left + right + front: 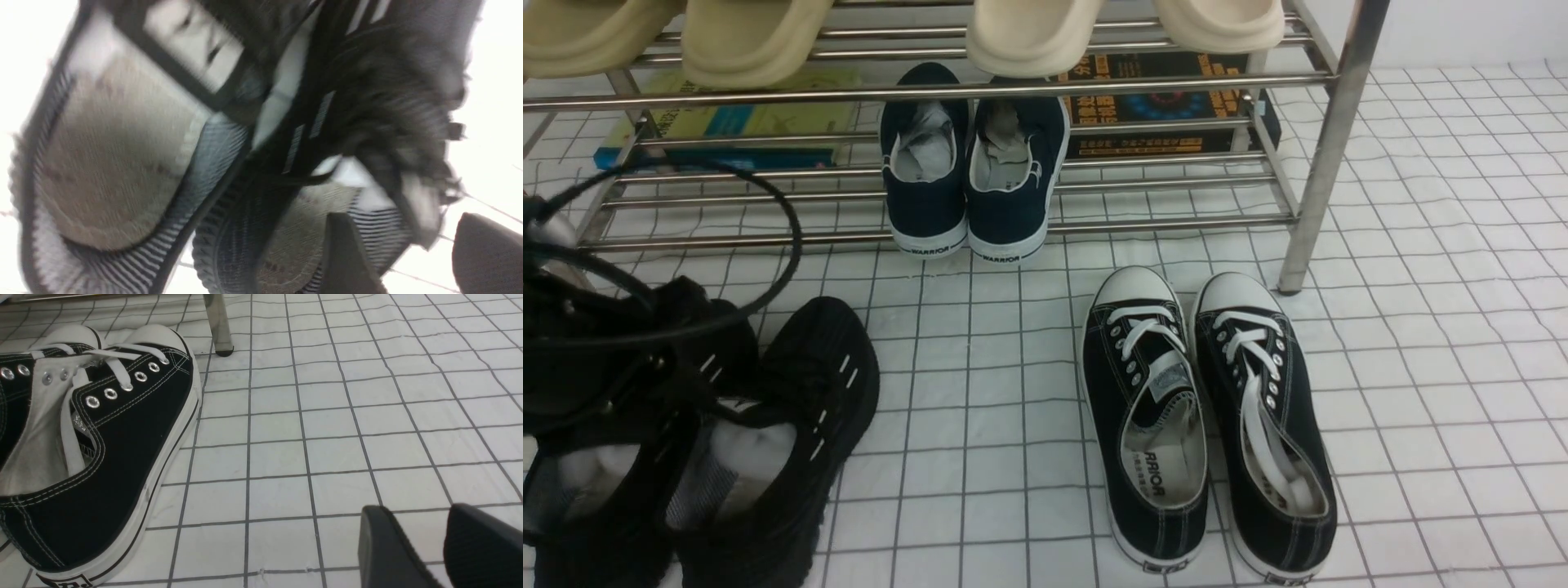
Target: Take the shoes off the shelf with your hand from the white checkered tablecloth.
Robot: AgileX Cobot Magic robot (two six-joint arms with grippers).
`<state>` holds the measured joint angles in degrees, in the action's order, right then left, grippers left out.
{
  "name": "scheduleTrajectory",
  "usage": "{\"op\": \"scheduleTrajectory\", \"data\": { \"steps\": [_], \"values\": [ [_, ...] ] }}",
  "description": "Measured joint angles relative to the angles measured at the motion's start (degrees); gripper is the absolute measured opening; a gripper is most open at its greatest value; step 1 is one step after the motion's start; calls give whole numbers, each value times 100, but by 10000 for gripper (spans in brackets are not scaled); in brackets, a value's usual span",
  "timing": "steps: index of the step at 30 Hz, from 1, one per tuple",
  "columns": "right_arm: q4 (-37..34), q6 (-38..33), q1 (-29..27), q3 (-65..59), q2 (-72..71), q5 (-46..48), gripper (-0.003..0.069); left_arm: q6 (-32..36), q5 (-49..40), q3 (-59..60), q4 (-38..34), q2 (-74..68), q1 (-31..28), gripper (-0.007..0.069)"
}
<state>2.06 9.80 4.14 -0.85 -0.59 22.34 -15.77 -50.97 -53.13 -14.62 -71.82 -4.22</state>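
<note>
**A:** The left hand (pixel 402 241): how was it seen?

**B:** Its fingers (pixel 347 261) were seen spread apart, closed on nothing, directly above the shoes (pixel 760 441).

**A:** Where were the shoes found?

**B:** Off the shelf (pixel 1331 139), side by side on the white checkered tablecloth (pixel 1013 367) toward its near left. Toes were pointed at the shelf, heels toward the robot. White paper (pixel 756 457) was seen stuffed in both.

**A:** Which hand was nearer?

**B:** The left, by far. The right hand (pixel 416 516), also open, was seen well apart, beside the canvas pair (pixel 1209 425). A straight lift clear of the shoes was judged the move called for.

**A:** What was held by the shelf?

**B:** A navy pair (pixel 972 180) on the lower tier, cream slippers (pixel 1029 33) above.
</note>
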Motion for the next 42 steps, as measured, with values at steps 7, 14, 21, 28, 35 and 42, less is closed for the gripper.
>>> {"op": "scheduleTrajectory", "data": {
  "steps": [7, 14, 21, 28, 35, 42],
  "values": [
    [0, 0, 0, 0, 0, 0, 239, 563, -1229, -1498, 534, 443, 0, 302],
    [0, 0, 0, 0, 0, 0, 239, 1325, -1673, -1613, 739, 1635, 0, 14],
    [0, 0, 0, 0, 0, 0, 239, 1865, -771, 435, 324, 3946, 0, 2],
    [0, 0, 0, 0, 0, 0, 239, 1928, 1544, 2725, -453, 5544, 0, 4],
    [0, 0, 0, 0, 0, 0, 239, 1933, 2448, 3807, -446, 6006, 0, 9],
    [0, 0, 0, 0, 0, 0, 239, 1933, 2533, 3925, 64, 6006, 0, 16]
  ]
}}
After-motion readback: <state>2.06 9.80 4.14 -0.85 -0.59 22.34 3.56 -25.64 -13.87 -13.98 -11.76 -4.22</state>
